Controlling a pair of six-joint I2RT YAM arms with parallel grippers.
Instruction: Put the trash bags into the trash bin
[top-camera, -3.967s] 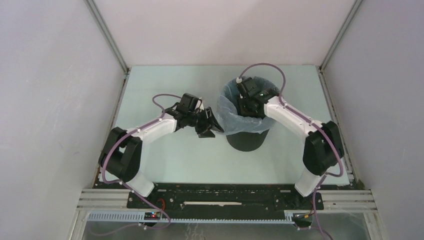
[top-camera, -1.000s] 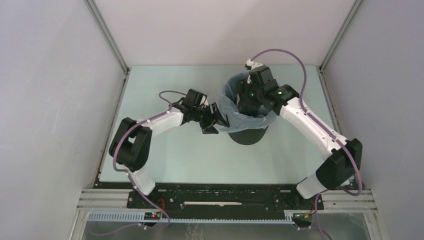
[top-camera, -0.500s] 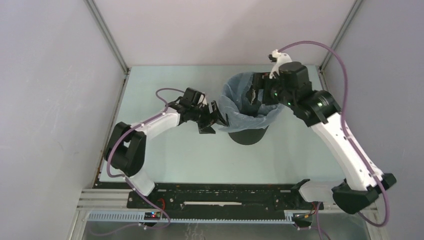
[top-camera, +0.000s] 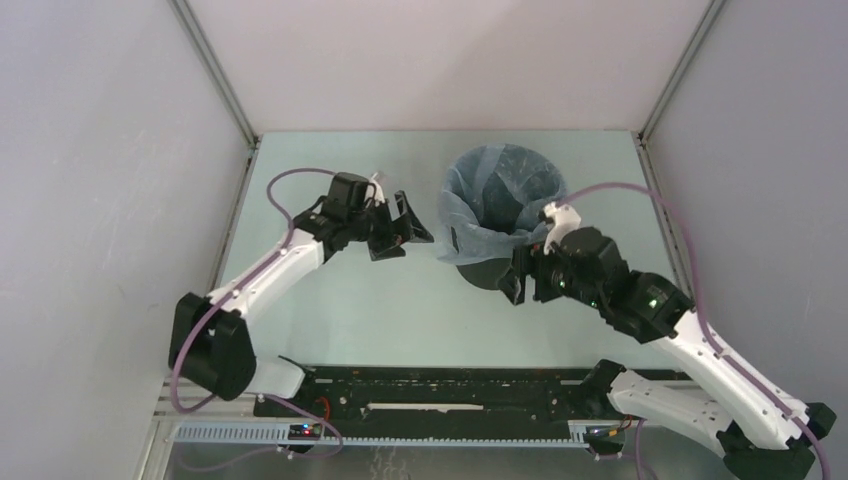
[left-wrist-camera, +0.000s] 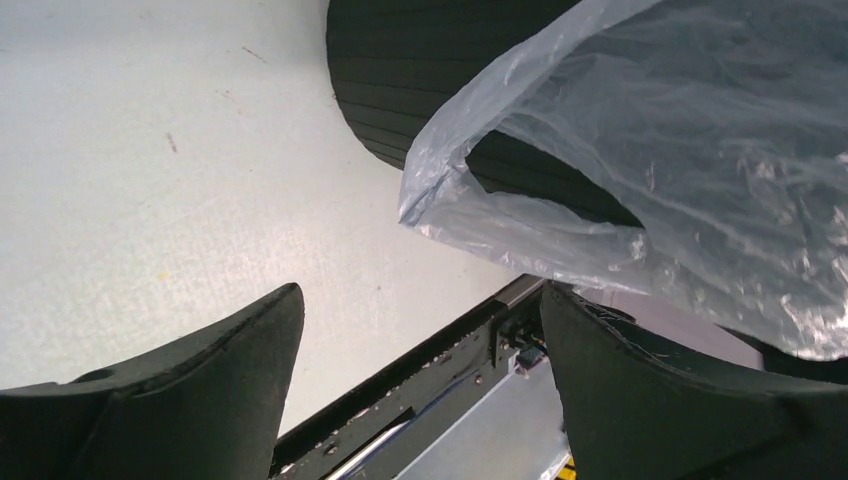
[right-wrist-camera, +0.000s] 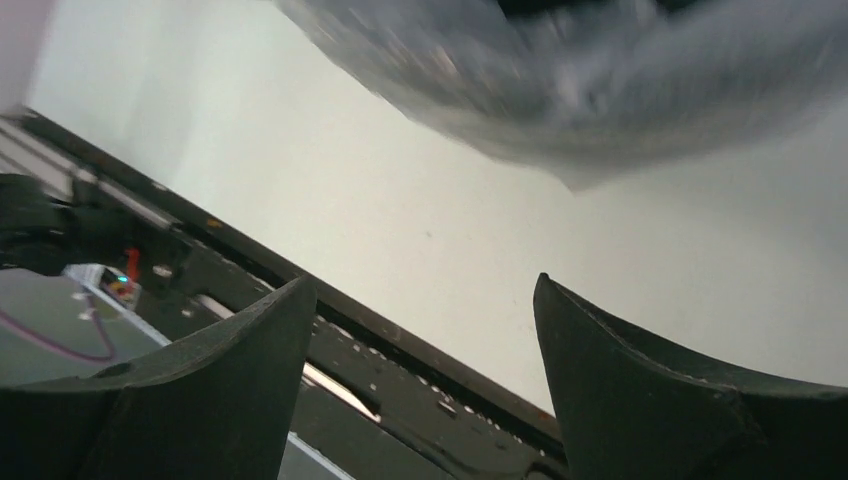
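Pulled back from the upright trash bin (top-camera: 478, 272), both jaws gape empty; trash bag (top-camera: 505, 190) lines it.

The left gripper (top-camera: 404, 228) has backed leftward off the trash bag (top-camera: 470, 238) edge, jaws apart. The right gripper (top-camera: 514, 274) has left the trash bin (top-camera: 482, 276) mouth for its near side, seemingly empty.

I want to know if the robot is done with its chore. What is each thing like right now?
trash bag: spread open inside the bin, edge folded over the rim, one loop hanging down outside.
trash bin: standing upright, lined with the bag.
left gripper: open, holding nothing, beside the bin.
right gripper: open, holding nothing, near the bin.
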